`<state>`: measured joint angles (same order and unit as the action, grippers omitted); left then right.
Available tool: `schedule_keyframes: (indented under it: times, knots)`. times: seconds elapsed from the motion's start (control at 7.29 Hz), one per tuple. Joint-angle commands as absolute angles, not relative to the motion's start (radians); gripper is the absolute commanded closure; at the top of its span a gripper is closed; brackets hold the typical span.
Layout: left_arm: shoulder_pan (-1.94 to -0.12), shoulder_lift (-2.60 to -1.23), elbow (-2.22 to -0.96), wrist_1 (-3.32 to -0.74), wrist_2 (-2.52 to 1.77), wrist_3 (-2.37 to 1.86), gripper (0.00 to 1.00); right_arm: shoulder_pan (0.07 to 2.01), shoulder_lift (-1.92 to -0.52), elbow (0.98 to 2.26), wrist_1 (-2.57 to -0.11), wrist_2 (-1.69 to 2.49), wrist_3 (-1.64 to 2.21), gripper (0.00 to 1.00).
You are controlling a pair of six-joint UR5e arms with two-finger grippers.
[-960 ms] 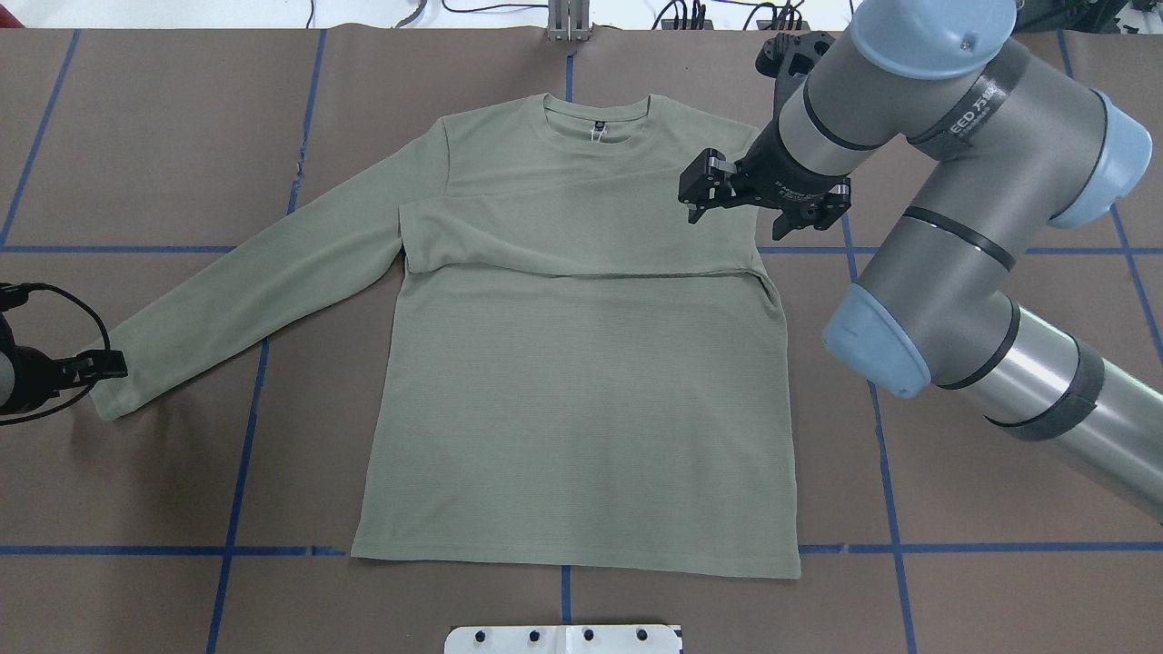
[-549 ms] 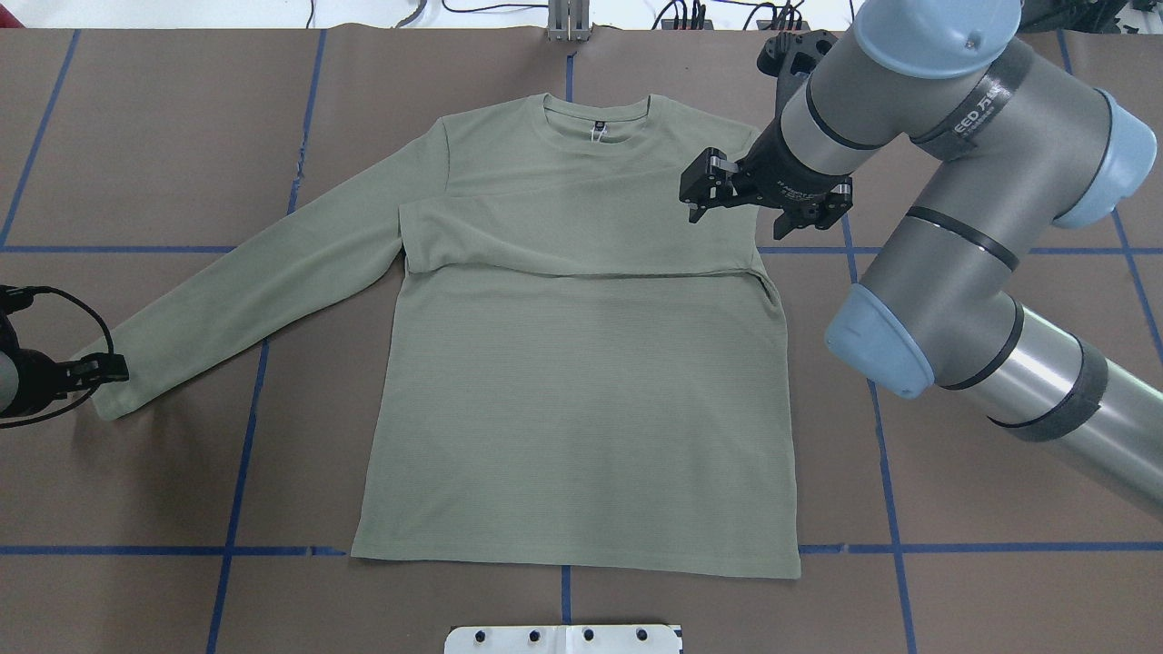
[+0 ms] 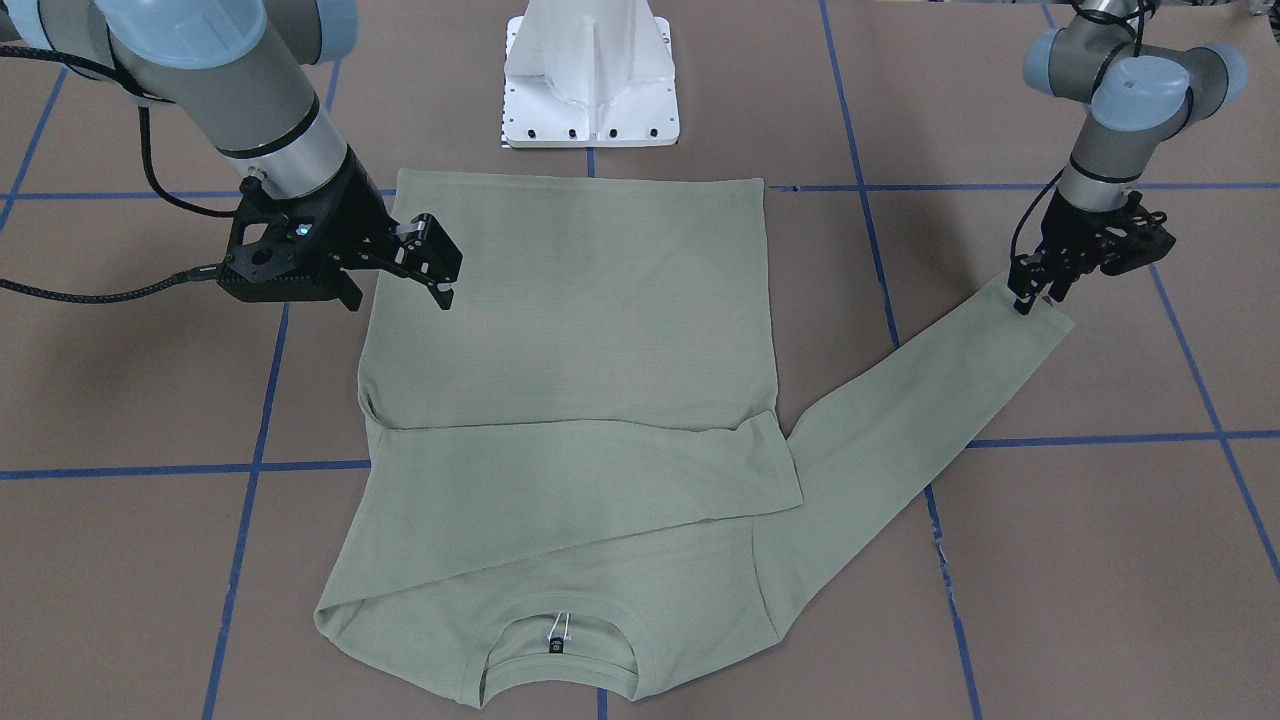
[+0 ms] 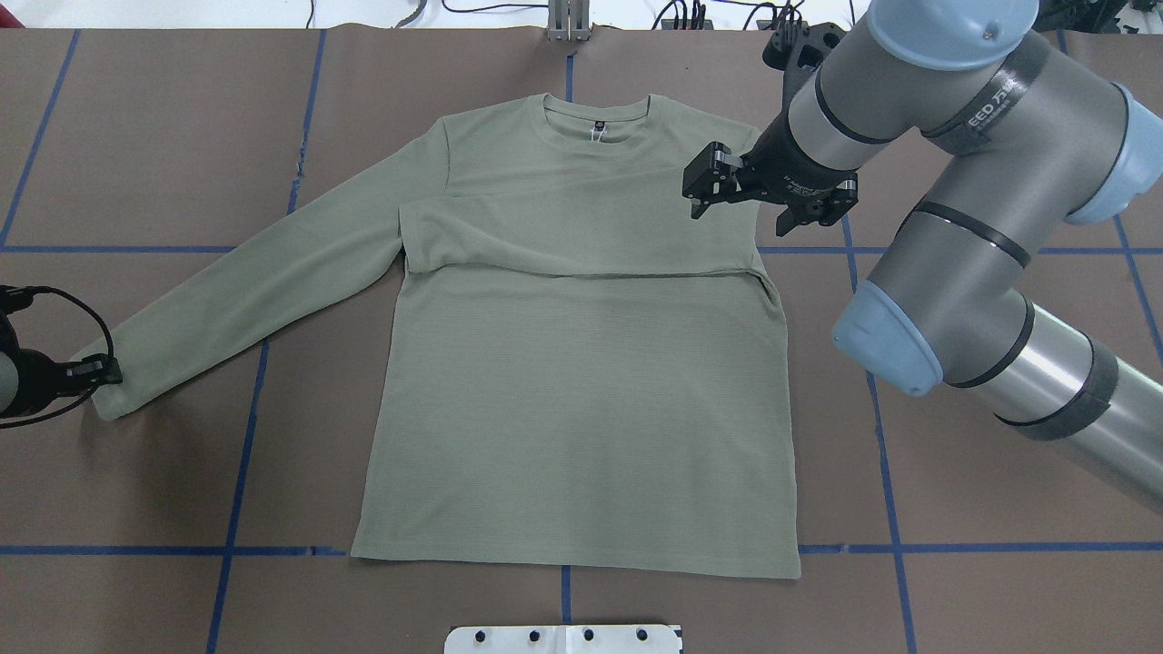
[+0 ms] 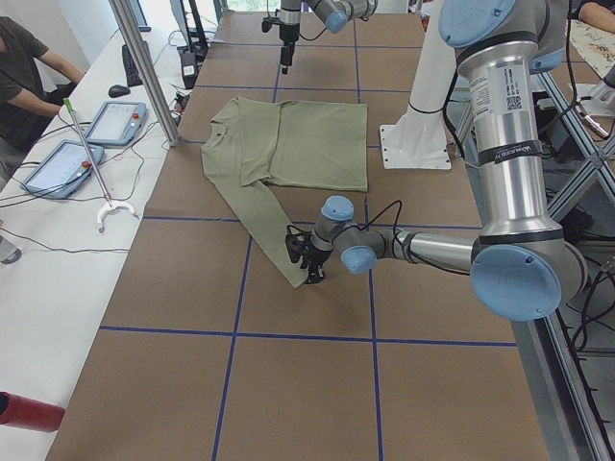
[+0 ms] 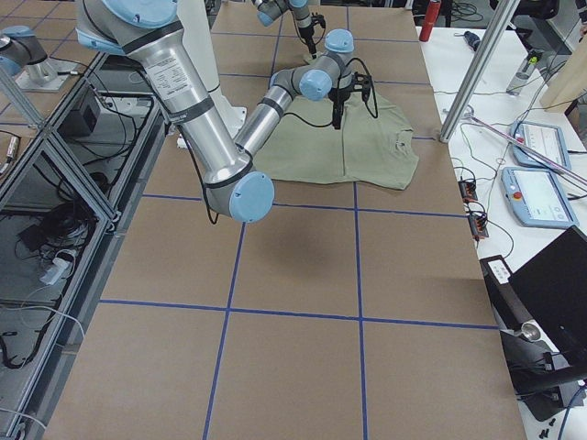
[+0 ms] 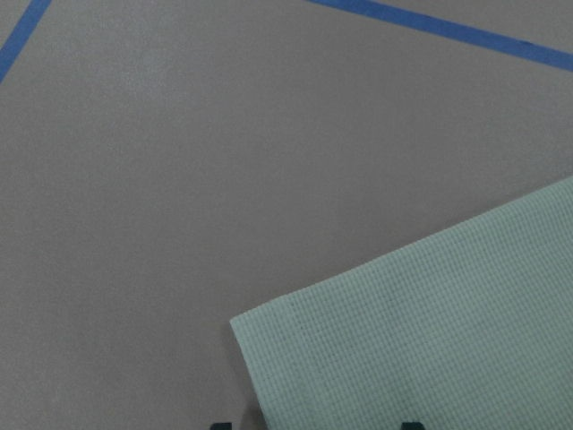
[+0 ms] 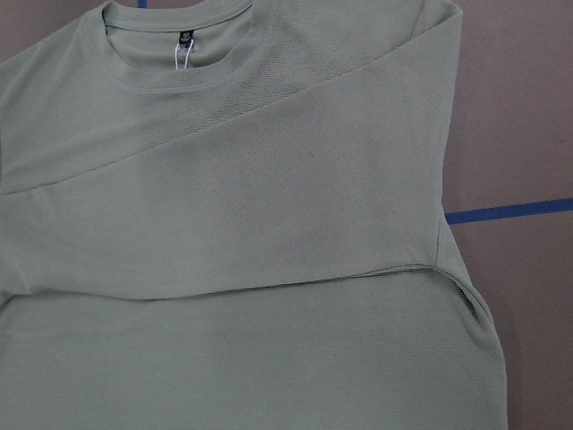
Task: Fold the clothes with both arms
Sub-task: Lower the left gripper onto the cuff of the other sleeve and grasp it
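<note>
The pale sage-green shirt point(image 4: 581, 409) lies flat on the brown table, neck label point(image 4: 600, 123) at the far side. One sleeve is folded across the chest point(image 8: 269, 224). The other sleeve point(image 3: 900, 400) stretches out toward my left arm. My left gripper point(image 4: 114, 372) is open and low at that sleeve's cuff. In the left wrist view the cuff corner point(image 7: 295, 358) lies between the two fingertips. My right gripper point(image 4: 707, 184) is open and empty, above the shirt near its shoulder. It also shows in the front view point(image 3: 440, 262).
The white pedestal base point(image 3: 590, 80) stands at the robot's side of the table, just beyond the shirt's hem. Blue tape lines point(image 4: 245, 400) cross the brown paper. Tablets point(image 5: 115, 120) and a metal pole point(image 5: 144, 67) stand on the operators' bench beyond the collar.
My left gripper has edged down onto the cuff. My right gripper has stayed almost still over the shoulder. The shirt has not moved.
</note>
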<state>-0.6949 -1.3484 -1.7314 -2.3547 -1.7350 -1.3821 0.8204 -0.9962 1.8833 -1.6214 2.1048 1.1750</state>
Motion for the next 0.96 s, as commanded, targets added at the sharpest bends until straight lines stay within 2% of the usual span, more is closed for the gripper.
schedule_keyframes:
  times: [0.0,0.27,0.55,0.69,0.82]
  knots:
    - [-0.695,-1.348,-1.733,-2.355,-1.735,-1.384,0.52,0.822,-0.997,1.888,-1.621,2.106,1.175,0.00]
    - [-0.695,-1.347,-1.738,-2.355,-1.735,-1.384,0.59,0.824,-0.997,1.890,-1.621,2.106,1.175,0.00]
    - [-0.693,-1.345,-1.740,-2.355,-1.735,-1.411,0.58,0.824,-0.999,1.890,-1.621,2.106,1.175,0.00]
    - [-0.693,-1.344,-1.741,-2.355,-1.733,-1.411,0.38,0.825,-0.999,1.890,-1.621,2.106,1.175,0.00]
    - [-0.693,-1.341,-1.741,-2.353,-1.732,-1.413,0.35,0.825,-0.999,1.890,-1.621,2.106,1.175,0.00]
